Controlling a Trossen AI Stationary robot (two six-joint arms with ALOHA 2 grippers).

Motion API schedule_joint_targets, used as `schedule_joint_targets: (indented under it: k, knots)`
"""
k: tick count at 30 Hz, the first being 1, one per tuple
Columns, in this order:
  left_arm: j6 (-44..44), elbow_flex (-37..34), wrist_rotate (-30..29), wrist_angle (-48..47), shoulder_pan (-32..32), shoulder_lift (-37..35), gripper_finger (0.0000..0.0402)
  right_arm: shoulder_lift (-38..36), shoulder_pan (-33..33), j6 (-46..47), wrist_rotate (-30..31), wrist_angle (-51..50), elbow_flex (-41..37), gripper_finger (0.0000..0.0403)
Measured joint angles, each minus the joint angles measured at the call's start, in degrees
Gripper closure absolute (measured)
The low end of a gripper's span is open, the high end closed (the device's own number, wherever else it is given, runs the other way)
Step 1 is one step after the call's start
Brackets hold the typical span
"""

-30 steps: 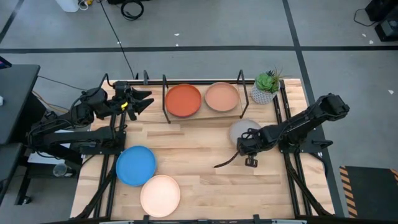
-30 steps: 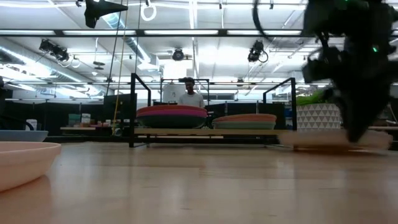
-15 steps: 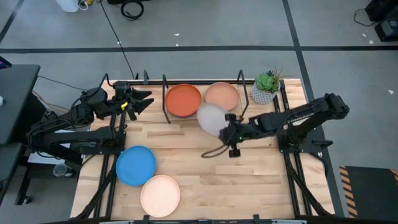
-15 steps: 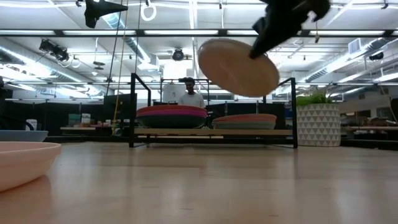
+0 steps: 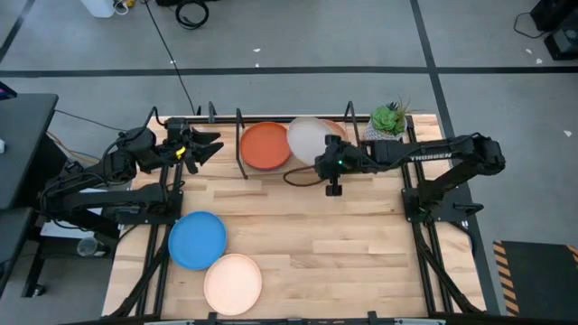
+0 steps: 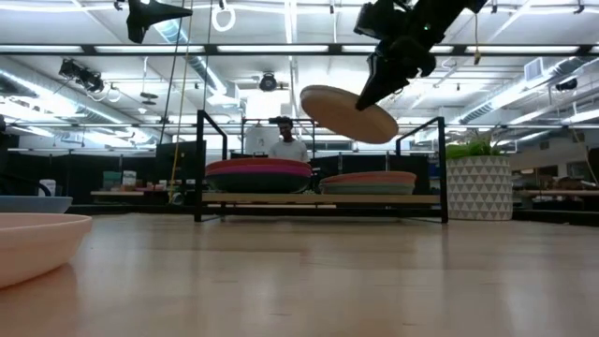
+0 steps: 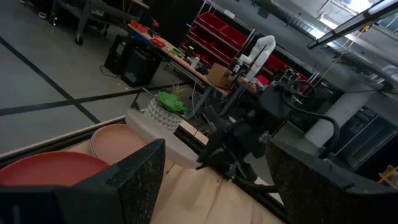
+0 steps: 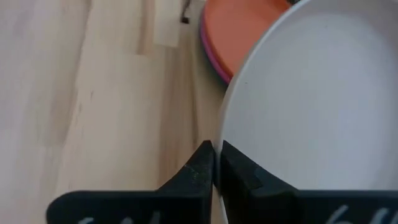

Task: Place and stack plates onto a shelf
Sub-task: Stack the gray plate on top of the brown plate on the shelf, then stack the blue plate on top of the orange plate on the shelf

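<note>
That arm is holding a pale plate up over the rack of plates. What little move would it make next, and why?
Probably a short drop straight down. The right gripper is shut on the grey plate, held tilted in the air above the shelf, over the tan plate topping the right-hand stack. Lowering and levelling it would let it settle there before the fingers open. The left gripper waits at the table's left edge.

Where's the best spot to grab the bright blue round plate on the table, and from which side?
Grip the bright blue round plate by its raised rim, fingers pinching the edge from above. It lies flat and shallow. Its edge facing the shelf looks freest; the cream round plate crowds the opposite side.
</note>
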Motion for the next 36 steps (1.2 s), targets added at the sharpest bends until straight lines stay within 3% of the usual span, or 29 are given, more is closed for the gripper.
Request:
schedule_joint_targets:
  k: [11,20,29,36]
  knots:
    - [0.04,0.0,0.02,-0.53,-0.1,0.0,0.0116,4.18,-6.34,3.31,-0.64,-2.17,-1.94,0.0374]
    - [0.02,0.0,0.62,-0.88,-0.15,-0.02,0.0116,9.56,-8.42,6.53,0.51,-4.39,-2.01,0.0344]
    - [0.08,0.0,1.38,-0.93,-0.15,-0.02,0.0116,6.17,-8.45,6.13,3.66,-3.88,-2.01,0.0324]
    - [0.09,0.0,1.38,-0.93,-0.15,-0.01,0.0116,5.84,-8.93,6.04,2.47,-4.22,-1.99,0.0319]
